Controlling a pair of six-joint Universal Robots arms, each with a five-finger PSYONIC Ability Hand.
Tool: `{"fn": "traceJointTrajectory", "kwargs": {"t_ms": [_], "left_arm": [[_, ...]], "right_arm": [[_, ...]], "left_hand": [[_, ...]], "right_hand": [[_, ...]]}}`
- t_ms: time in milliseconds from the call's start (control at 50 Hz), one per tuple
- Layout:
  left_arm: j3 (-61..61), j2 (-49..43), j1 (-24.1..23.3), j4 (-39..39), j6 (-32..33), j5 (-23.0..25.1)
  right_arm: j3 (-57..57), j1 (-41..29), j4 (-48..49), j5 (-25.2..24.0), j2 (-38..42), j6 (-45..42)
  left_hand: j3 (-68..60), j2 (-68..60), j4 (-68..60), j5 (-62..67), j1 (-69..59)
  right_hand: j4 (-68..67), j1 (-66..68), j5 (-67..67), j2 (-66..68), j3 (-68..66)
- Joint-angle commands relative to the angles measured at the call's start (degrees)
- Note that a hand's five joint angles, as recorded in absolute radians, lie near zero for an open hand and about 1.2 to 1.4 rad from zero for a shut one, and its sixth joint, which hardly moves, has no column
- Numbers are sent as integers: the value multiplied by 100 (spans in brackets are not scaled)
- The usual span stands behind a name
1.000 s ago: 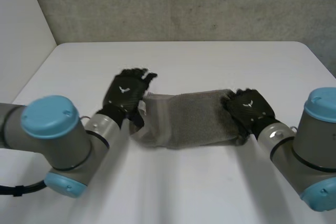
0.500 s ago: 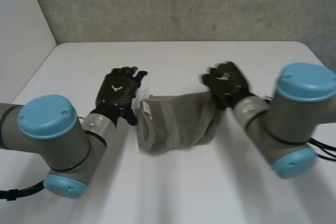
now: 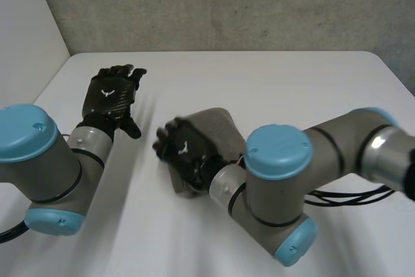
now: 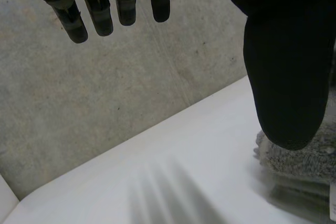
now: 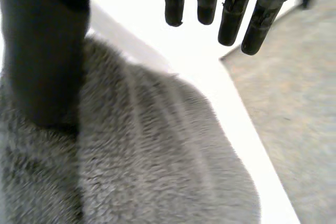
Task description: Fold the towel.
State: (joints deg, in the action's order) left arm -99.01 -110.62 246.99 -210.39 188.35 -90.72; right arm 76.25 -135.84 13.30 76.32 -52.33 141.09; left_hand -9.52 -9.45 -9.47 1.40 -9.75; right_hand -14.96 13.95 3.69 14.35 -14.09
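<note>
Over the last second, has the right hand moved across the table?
Yes. The right hand has swept leftward, from right of the table's middle to left of it. It is still moving with its fingers open over the towel, which is bunched shorter than before.

Head camera overlooks the table (image 3: 259, 76); both wrist cameras closely share the towel (image 5: 157, 171).

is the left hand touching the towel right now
Apart. The head view shows a stretch of bare white table between the left hand and the towel, so there is a plain gap.
</note>
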Motion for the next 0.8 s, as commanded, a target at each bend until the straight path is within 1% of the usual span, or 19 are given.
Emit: {"fn": "traceJointTrajectory", "kwargs": {"t_ms": [20,40,60,100,180,200,220,240,280,320,360,400,440,560,700,740,760,780,800], "left_arm": [[206,-30,-247,-37,-87,19],[207,-30,-248,-38,-88,19],[268,-56,-309,-29,-140,19],[356,-91,-371,-29,-202,19],[592,-283,-485,50,-508,10],[593,-285,-485,50,-510,10],[706,-450,-581,76,-692,19],[708,-452,-582,77,-694,19],[883,-723,-792,356,-1018,28],[944,-855,-828,515,-1106,28],[1024,-1023,-855,701,-1169,19],[1155,-1320,-924,1033,-1248,10],[1225,-1496,-986,1157,-1248,1],[1428,-1937,-1048,1316,-1213,-25],[1463,-1771,-1013,1316,-1195,-34],[1472,-1550,-1013,1325,-1195,-34],[1455,-1289,-1004,1325,-1195,-25],[1446,-982,-1004,1325,-1195,-25],[1446,-979,-1004,1325,-1195,-25]], "right_arm": [[610,163,340,393,-936,1237],[689,372,314,497,-1050,1437],[689,374,313,498,-1051,1439],[760,795,252,629,-1130,1867],[681,1051,67,630,-1130,2335],[620,1129,-89,613,-1121,2509],[506,1217,-265,578,-1043,2694],[505,1218,-267,577,-1042,2696],[364,1315,-451,533,-954,2871],[197,1438,-662,428,-752,3082],[-100,1517,-925,148,-332,3336],[-215,1526,-1022,42,-130,3389],[-294,1526,-1075,-20,55,3399],[-479,1517,-1119,-73,461,3355],[-497,1517,-1128,-82,347,3328],[-497,1534,-1119,-29,-11,3328],[-497,1535,-1119,-29,-14,3328],[-497,1561,-1111,-3,-318,3328],[-497,1613,-1128,58,-643,3337]], "left_hand": [[-48,-55,-53,-140,-25],[-48,-55,-53,-140,-25],[-48,-55,-53,-140,-25],[-48,-55,-53,-140,-25],[-70,-76,-75,-119,-47],[-70,-77,-75,-119,-47],[-70,-77,-75,-119,-47],[-70,-77,-75,-119,-47],[-103,-110,-108,-85,-80],[-103,-110,-108,-85,-80],[-120,-127,-125,-68,-97],[-120,-127,-125,-68,-97],[-120,-127,-125,-68,-97],[-120,-127,-125,-68,-97],[-120,-127,-125,-68,-97],[-103,-110,-108,-85,-80],[-87,-94,-92,-102,-64],[-70,-77,-75,-118,-47],[-70,-77,-75,-119,-47]], "right_hand": [[496,-395,-369,-435,409],[496,-395,-369,-435,409],[496,-395,-369,-435,409],[496,-395,-369,-435,409],[496,-395,-369,-435,409],[496,-395,-369,-435,409],[496,-395,-369,-435,409],[496,-395,-369,-435,409],[496,-395,-369,-435,409],[496,-395,-369,-435,409],[496,-395,-369,-435,409],[496,-395,-369,-435,409],[496,-395,-369,-435,409],[496,-395,-369,-435,409],[496,-395,-369,-435,409],[496,-395,-369,-435,409],[496,-395,-369,-435,409],[496,-395,-369,-435,409],[496,-395,-369,-435,409]]}}
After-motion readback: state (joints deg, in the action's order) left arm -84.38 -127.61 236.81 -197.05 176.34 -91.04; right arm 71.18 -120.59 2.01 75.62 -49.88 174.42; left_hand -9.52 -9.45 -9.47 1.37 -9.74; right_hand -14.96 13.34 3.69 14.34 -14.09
